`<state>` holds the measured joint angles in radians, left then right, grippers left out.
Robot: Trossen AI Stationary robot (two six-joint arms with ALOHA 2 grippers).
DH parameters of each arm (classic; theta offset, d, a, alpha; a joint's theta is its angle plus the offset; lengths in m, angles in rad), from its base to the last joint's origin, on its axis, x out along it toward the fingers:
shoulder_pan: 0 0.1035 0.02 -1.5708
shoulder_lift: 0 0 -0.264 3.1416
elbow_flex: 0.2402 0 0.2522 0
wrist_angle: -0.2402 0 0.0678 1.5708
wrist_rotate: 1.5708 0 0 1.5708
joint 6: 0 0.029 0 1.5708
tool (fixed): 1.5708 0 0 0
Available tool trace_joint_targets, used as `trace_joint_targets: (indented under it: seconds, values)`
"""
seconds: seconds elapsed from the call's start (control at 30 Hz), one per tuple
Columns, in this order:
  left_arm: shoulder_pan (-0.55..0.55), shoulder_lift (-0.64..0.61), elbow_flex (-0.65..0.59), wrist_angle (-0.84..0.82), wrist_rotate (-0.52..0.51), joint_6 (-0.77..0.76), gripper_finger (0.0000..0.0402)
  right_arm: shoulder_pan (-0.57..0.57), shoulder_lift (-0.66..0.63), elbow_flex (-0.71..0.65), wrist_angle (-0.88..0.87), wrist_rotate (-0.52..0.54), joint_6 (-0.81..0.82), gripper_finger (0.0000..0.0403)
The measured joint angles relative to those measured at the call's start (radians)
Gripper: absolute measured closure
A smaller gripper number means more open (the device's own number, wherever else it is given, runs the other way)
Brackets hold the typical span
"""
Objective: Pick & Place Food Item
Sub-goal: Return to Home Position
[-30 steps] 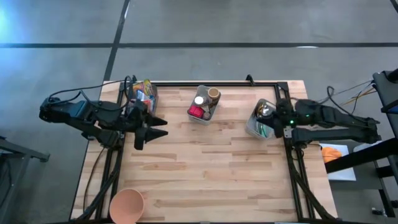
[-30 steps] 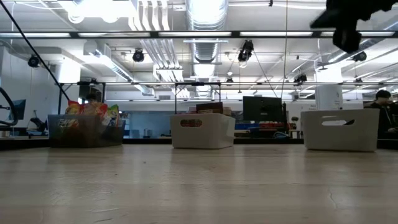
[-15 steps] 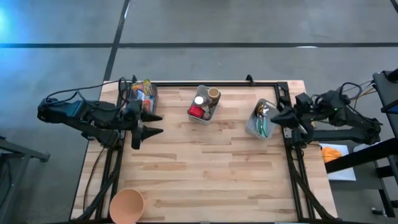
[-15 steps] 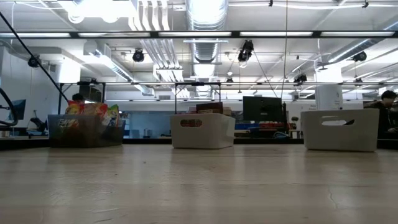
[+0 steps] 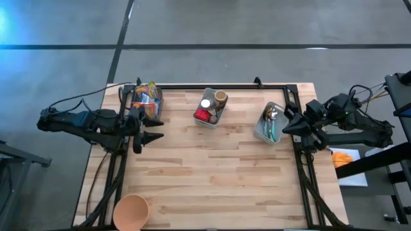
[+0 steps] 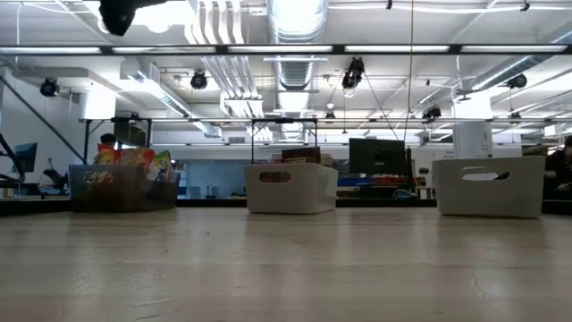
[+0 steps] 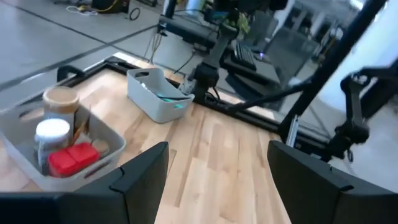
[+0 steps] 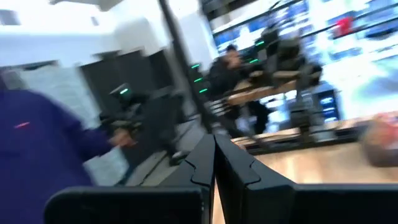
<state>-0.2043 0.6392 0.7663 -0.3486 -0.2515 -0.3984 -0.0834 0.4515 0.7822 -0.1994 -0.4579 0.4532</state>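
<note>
**On the wooden bench: both arms at the side edges, food and spoons lying in bins**

On the near left corner of the pale wooden bench [image 5: 218, 179] stands a peach-coloured bowl [image 5: 131, 211], well apart from everything else. The middle of the bench is bare wood.

Farther back, the left gripper [image 5: 156, 128] hangs over the left edge and points towards the centre, its two dark fingers [image 7: 142, 177] spread wide apart and holding nothing. At the opposite edge the right gripper [image 5: 287, 126] points inwards, its fingers pressed together with nothing between them. Its tip is just beside the right gray bin [image 6: 488, 188].

Three bins stand in a row along the far side. On the left, a dark bin [image 6: 123, 188] holds bright snack packets and sits just behind the left gripper. The left gray bin [image 6: 291, 190], in the middle of the row, holds a red box-like block [image 7: 69, 158], a white-capped bottle [image 7: 52, 132] and a brown-lidded bottle [image 7: 61, 98], both standing upright. The right gray bin holds spoons [image 5: 270, 125] lying together.
</note>
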Motion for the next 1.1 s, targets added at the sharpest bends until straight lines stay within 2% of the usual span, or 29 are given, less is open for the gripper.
trace_joint_targets:
  seconds: [0.13, 0.2, 0.47, 0.8, 1.1]
  values:
    - [0.034, -0.105, -0.110, 0.038, -0.001, -0.056, 0.0123, 0.000, 0.002, -0.013, -0.001, 0.174, -0.025, 0.0395]
    - [0.045, -0.146, -0.155, 0.038, -0.003, -0.055, 0.0123, 0.000, 0.005, -0.030, -0.001, 0.212, -0.064, 0.0395]
    - [0.050, -0.313, -0.322, 0.040, -0.002, -0.047, 0.0123, 0.001, 0.000, -0.170, 0.115, 0.119, -0.083, 0.0395]
    - [0.050, -0.479, -0.468, 0.042, -0.012, -0.044, 0.0123, 0.003, -0.057, -0.306, 0.195, 0.123, -0.096, 0.0395]
    - [0.051, -0.527, -0.512, 0.035, -0.022, -0.020, 0.0123, 0.003, -0.185, -0.441, 0.264, 0.150, -0.081, 0.0395]
